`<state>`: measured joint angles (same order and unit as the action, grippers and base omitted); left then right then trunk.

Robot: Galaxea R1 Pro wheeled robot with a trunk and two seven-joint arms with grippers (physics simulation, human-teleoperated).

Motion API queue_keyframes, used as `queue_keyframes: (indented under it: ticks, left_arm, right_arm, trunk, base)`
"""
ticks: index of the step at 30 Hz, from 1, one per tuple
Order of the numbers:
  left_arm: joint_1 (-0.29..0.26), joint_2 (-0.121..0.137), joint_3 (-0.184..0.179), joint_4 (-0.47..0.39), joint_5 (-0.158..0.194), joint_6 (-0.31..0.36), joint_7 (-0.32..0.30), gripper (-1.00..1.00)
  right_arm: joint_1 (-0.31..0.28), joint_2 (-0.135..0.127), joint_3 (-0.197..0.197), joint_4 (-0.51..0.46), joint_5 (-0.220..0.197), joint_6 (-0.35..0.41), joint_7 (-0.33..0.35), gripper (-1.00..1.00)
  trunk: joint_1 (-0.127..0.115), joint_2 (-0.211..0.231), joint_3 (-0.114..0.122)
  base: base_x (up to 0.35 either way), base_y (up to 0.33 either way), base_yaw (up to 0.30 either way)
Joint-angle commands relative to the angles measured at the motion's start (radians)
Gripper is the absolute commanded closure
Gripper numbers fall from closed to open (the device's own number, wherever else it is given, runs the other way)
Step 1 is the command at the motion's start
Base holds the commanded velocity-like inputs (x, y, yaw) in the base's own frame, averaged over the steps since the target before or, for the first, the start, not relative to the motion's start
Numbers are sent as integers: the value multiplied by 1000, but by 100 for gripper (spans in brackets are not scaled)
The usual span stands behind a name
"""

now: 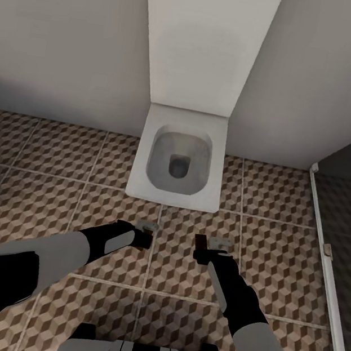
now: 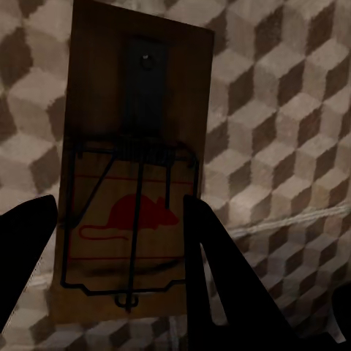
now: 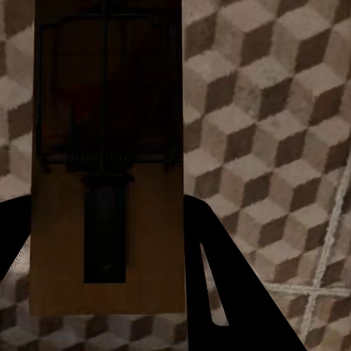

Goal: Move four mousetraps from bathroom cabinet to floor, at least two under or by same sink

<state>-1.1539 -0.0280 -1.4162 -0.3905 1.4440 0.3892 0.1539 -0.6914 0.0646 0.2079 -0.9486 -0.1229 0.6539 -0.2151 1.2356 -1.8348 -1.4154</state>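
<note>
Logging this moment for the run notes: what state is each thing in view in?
Left pincer: shut on a mousetrap, held above the floor.
Right pincer: shut on a second mousetrap, also off the floor.
Toilet: lid upright, bowl open.
Shower panel: cannot tell if open.

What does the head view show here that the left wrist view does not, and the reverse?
Head view alone: the white toilet with its lid up, the wall behind it, the dark shower panel at the right, and both arms, the right claw holding a second mousetrap. Left wrist view alone: the trap's detail, a red mouse print under the wire frame. Shared: the left claw shut on its mousetrap, above the cube-patterned bathroom floor.
</note>
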Motion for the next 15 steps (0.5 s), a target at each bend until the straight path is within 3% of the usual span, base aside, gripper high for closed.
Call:
queue_keyframes:
  ticks: [1, 8, 15]
  left_arm:
    - [-1, 0, -6, -2, 10, 0, 9, 100]
    - [-1, 0, -6, -2, 10, 0, 9, 100]
    - [-1, 0, -7, -2, 10, -1, 9, 100]
  right_arm:
    - [0, 0, 3, -1, -13, 3, -9, 100]
    - [0, 2, 6, 39, -17, -7, 19, 100]
    - [0, 2, 7, 105, -16, -58, 160, 100]
  trunk:
    - [0, 0, 0]
    - [0, 0, 0]
    - [0, 0, 0]
  base:
    - [139, 0, 0]
    - [35, 0, 0]
    - [2, 0, 0]
